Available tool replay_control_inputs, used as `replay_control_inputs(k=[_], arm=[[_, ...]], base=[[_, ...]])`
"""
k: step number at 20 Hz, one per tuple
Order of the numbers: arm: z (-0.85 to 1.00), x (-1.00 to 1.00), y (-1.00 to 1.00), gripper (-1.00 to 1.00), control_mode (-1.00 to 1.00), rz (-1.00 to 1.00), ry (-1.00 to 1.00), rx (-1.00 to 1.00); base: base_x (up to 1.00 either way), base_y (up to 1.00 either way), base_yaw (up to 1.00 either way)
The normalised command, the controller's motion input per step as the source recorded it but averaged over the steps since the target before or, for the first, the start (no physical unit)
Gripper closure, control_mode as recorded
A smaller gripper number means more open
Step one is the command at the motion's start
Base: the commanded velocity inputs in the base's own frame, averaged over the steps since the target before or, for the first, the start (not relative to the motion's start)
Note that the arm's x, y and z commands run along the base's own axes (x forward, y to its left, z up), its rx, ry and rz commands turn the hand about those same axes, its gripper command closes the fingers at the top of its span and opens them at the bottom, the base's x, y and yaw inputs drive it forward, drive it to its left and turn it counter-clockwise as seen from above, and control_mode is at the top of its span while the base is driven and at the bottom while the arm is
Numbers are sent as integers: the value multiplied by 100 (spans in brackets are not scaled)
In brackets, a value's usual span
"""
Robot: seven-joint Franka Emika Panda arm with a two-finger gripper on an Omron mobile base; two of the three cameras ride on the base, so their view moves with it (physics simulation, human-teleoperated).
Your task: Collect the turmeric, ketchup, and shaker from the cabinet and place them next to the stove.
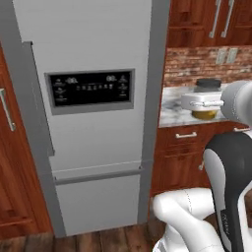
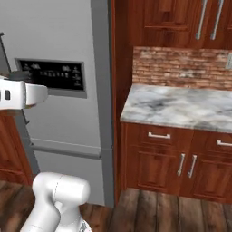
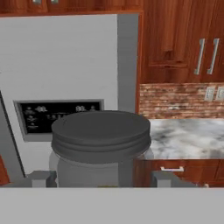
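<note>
in the hand view the turmeric (image 3: 100, 148) sits right up against the camera, its dark ridged lid across the middle and the glass below it, with the two fingers (image 3: 41, 178) showing at either side of the jar's body and clamped against it. the left base view gives the same jar from behind the arm: the dark lid and a sliver of yellow-brown powder (image 1: 204, 114) peek out above and below the white hand, held in the air in front of the marble desk (image 1: 170, 110). the gripper (image 1: 204, 102) itself is mostly hidden by the hand there. the right base view shows the white hand at the left edge, in front of the fridge panel, and the jar's dark lid shows just above the hand there.

around it: a tall grey fridge (image 1: 93, 123) with a black control panel (image 1: 91, 88) stands just left of the desk. the right base view shows the bare marble top (image 2: 181, 106), the brick backsplash (image 2: 181, 68) behind it, reddish-brown drawers and doors (image 2: 181, 158) beneath, and wall cupboards with paired bar handles (image 2: 208, 18) above. the floor (image 2: 158, 210) is dark wood planks.
</note>
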Motion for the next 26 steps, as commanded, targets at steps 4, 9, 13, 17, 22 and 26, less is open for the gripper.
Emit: replay_control_inputs(k=[4, 9, 13, 17, 22, 26], arm=[[0, 0, 0, 100, 100, 0, 0, 0], [0, 0, 0, 100, 100, 0, 0, 0], [0, 0, 0, 100, 100, 0, 0, 0], [0, 0, 0, 100, 100, 0, 0, 0], [0, 0, 0, 100, 100, 0, 0, 0], [0, 0, 0, 100, 100, 0, 0, 0]], base=[[-18, -100, 1], [-7, -100, 2], [4, -100, 3], [20, -98, 6], [32, -88, 6], [50, -78, 5]])
